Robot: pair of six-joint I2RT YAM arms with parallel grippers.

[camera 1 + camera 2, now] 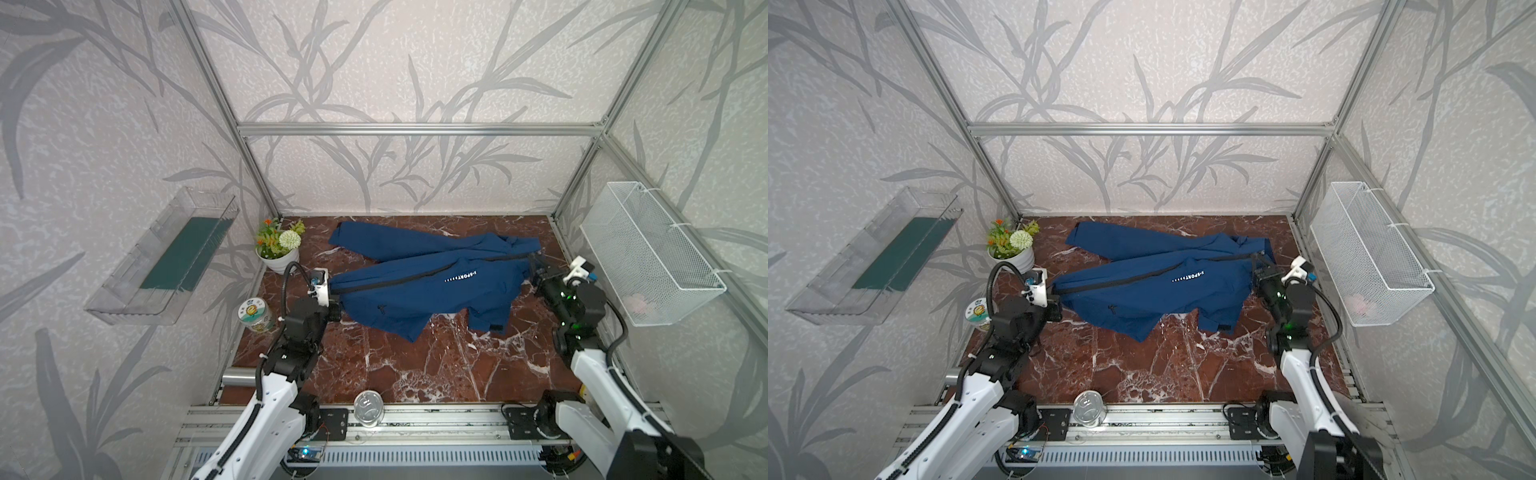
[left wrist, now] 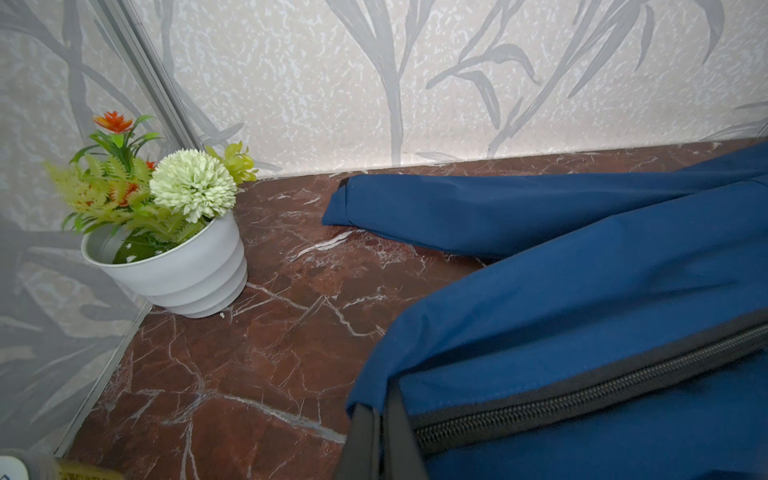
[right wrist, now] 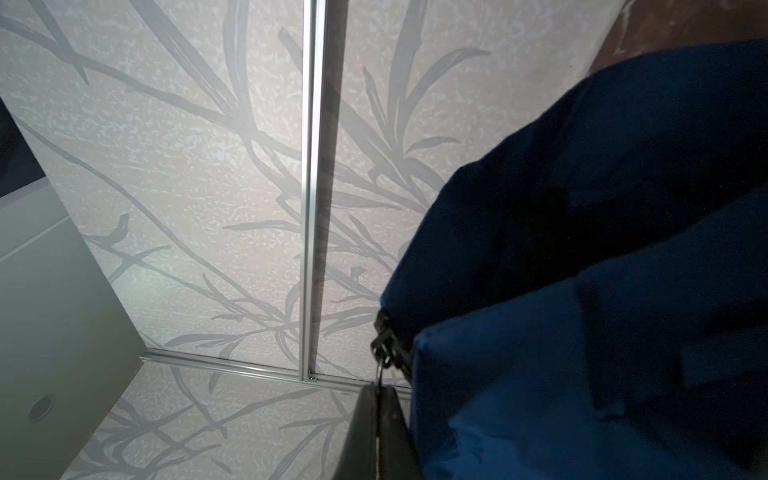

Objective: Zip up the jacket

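Since the large navy-blue long-sleeved jacket (image 1: 419, 291) lies crosswise on the red-brown white-veined marble tabletop (image 1: 415, 365), with its hem toward the left arm and its high collar toward the right, each arm takes one end of the black front zipper (image 1: 399, 280).

The left gripper (image 1: 333, 296) has its jaws together, clamped on the hem right at the zipper's bottom end. The wrist view shows the black fingers (image 2: 361, 444) pinching blue cloth beside the teeth. This looks like an anchor, there so the track lies straight and taut.

The right gripper (image 1: 534, 266) has its jaws together on the small metal zipper pull (image 3: 384, 349) at the collar, which seems raised a little off the surface.

The teeth look meshed along the whole visible run, so the task is likely nearly or fully done. The last stretch at the collar is too dark to tell. One sleeve reaches toward the back wall and the other bends toward the front edge.

**Surface:** hard, polished, and bare in front of the jacket.
- A white ribbed pot of artificial flowers (image 1: 277, 259) stands in the back left corner, near the sleeve cuff but apart from it.
- A printed round tin (image 1: 255, 316) stands beside the left arm.
- A shiny lidded can (image 1: 368, 409) sits at the front rail.

**Room:** an aluminium-framed booth (image 1: 415, 129) with pale walls patterned in grey leaves.
- A clear plastic tray with a green pad (image 1: 166, 257) is on the left wall.
- A white wire basket (image 1: 648, 257) is on the right wall.
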